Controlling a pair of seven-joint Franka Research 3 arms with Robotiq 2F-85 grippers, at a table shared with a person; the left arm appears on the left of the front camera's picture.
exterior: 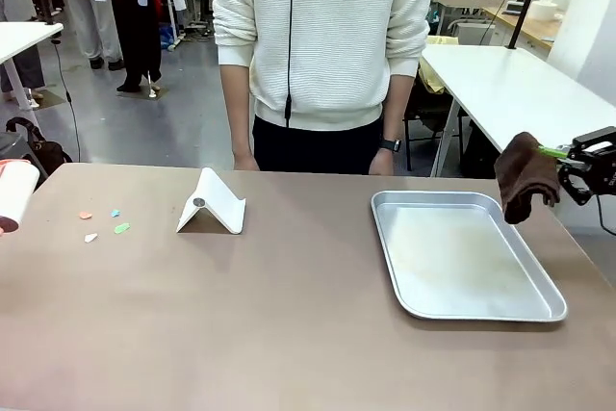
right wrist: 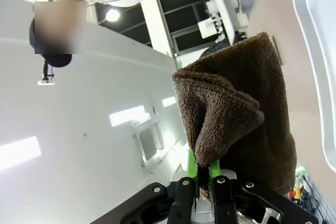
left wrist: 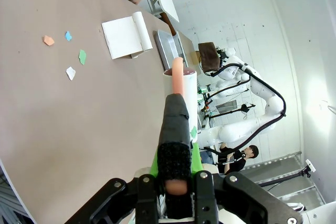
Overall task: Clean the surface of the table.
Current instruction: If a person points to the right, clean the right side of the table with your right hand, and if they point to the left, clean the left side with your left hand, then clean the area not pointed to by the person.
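1. Two grippers are holding things, one at each end of the table (exterior: 289, 334), whose wide brownish-taupe top runs right across the front view.
2. At the right end, the right gripper (exterior: 555, 152) is clenched on a dark brown cloth (exterior: 525, 177). The cloth hangs folded from the green pads, up in the air beside the far right corner of the tray (exterior: 481, 316).
3. In the right wrist view, that gripper (right wrist: 203, 170) has its pads pinched tight on a fold of the cloth (right wrist: 236, 114).
4. At the left edge, a white cup (exterior: 14, 190) with a reddish rim is held tilted above the tabletop.
5. In the left wrist view, the left gripper (left wrist: 176, 109) is closed on an orange and black handle (left wrist: 190, 85), and the table (left wrist: 79, 124) stretches away beneath it.
6. Four small paper scraps lie near the left end of the table: an orange scrap (exterior: 85, 215), a blue scrap (exterior: 115, 212), a green scrap (exterior: 121, 228) and a white scrap (exterior: 90, 237). They sit close together but apart.
7. A folded white stand (exterior: 214, 205) rests on the table to the right of the scraps, well apart from the shallow silver tray.
8. A person in a white jumper (exterior: 322, 36) stands at the far side with both hands down near the table edge and a watch (exterior: 389, 145) on one wrist.
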